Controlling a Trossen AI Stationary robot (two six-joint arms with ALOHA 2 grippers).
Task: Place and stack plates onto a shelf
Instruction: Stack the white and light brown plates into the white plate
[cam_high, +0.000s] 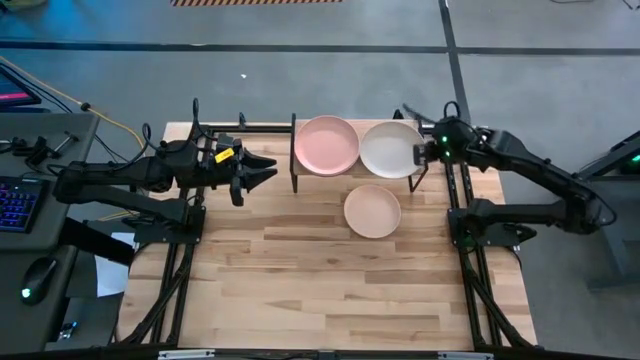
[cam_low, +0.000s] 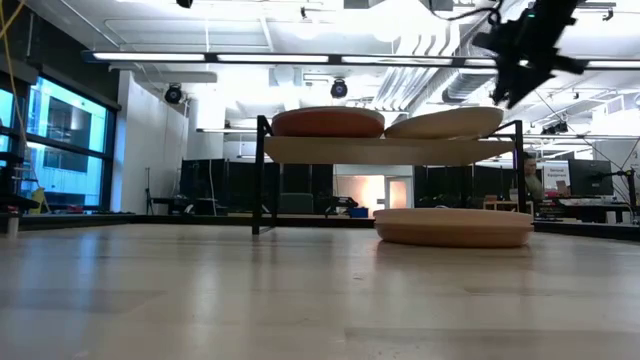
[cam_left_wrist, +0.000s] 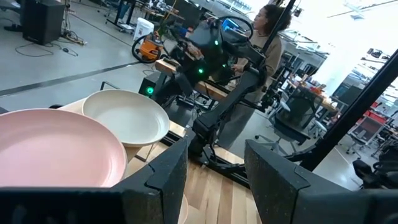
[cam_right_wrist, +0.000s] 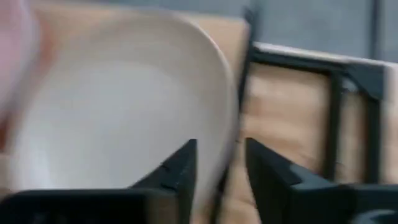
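Note:
The shelf (cam_high: 300, 182) (cam_low: 390, 150) stands at the table's far middle. A pink plate (cam_high: 326, 144) (cam_left_wrist: 56, 149) lies on its left half; in the low view this pile (cam_low: 328, 122) looks red-brown from the side. A cream plate (cam_high: 391, 149) (cam_low: 445, 122) (cam_right_wrist: 118, 106) sits on the right half, tilted, its right rim raised. A peach plate (cam_high: 372, 211) (cam_low: 453, 227) rests flat on the table in front of the shelf. My right gripper (cam_high: 421, 151) (cam_right_wrist: 221, 168) is open at the cream plate's right rim. My left gripper (cam_high: 264, 172) (cam_left_wrist: 216, 180) hovers open, left of the shelf. My right gripper has one finger (cam_right_wrist: 183, 168) over the inside of the cream plate and one outside, with the right rim (cam_right_wrist: 227, 134) between them. It comes from the table's right side, slanting down. Whether the fingers touch the rim, I cannot tell.
Black frame rails (cam_high: 462, 215) run along the table's left and right sides, by both arm bases. The near half of the wooden table (cam_high: 330, 290) holds nothing in view. A person (cam_left_wrist: 267, 28) stands beyond the table, behind my right arm. A keyboard (cam_high: 18, 200) sits off the left.

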